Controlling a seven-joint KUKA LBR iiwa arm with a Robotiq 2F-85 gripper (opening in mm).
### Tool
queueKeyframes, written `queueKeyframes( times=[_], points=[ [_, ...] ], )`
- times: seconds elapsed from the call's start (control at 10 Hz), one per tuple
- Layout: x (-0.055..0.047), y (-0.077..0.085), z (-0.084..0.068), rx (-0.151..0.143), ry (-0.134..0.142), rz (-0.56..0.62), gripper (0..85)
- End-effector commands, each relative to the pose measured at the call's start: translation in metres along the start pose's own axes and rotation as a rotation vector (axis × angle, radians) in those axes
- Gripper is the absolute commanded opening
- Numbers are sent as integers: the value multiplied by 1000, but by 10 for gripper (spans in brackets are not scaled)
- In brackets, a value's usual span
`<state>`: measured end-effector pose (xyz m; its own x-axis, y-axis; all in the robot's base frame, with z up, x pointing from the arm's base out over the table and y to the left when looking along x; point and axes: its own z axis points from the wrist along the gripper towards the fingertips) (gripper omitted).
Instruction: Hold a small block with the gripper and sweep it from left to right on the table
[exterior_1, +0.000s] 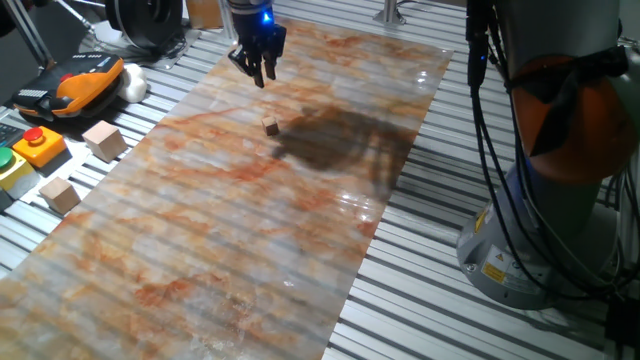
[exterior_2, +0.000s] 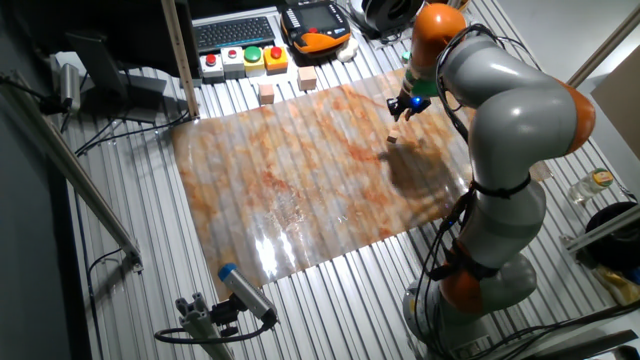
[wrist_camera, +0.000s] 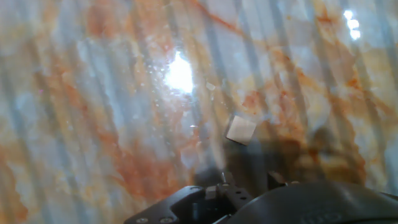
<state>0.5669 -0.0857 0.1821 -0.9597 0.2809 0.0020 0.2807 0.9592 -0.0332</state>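
The small block (exterior_1: 271, 125) is a tiny tan cube lying loose on the marbled orange and grey sheet (exterior_1: 200, 230) that covers the ribbed metal table (exterior_1: 440, 290). My gripper (exterior_1: 262, 74) hangs above the sheet, a little beyond the block and not touching it. In the other fixed view the gripper (exterior_2: 405, 108) is up and to the right of the block (exterior_2: 393, 139). The hand view shows the block (wrist_camera: 240, 129) just ahead of the two fingertips (wrist_camera: 222, 179), which stand apart with nothing between them.
Two larger pale cubes (exterior_1: 104, 138) (exterior_1: 60, 193) sit off the sheet's left edge beside a button box (exterior_1: 38, 145) and an orange pendant (exterior_1: 70, 85). The arm's base (exterior_1: 530, 240) and cables stand at the right.
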Motion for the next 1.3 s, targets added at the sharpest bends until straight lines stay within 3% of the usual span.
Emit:
queueKeyframes(
  times=[0.0,0.2,0.3,0.4,0.5,0.7,1.0,1.2],
  points=[
    [0,0,0,-11,7,18,340],
    [0,0,0,-31,-9,88,340],
    [0,0,0,-31,-9,89,170],
    [0,0,0,-31,-8,94,170],
    [0,0,0,-31,1,81,0],
    [0,0,0,-49,23,70,0],
    [0,0,0,-11,-1,43,0],
    [0,0,0,11,-1,35,0]
  ],
)
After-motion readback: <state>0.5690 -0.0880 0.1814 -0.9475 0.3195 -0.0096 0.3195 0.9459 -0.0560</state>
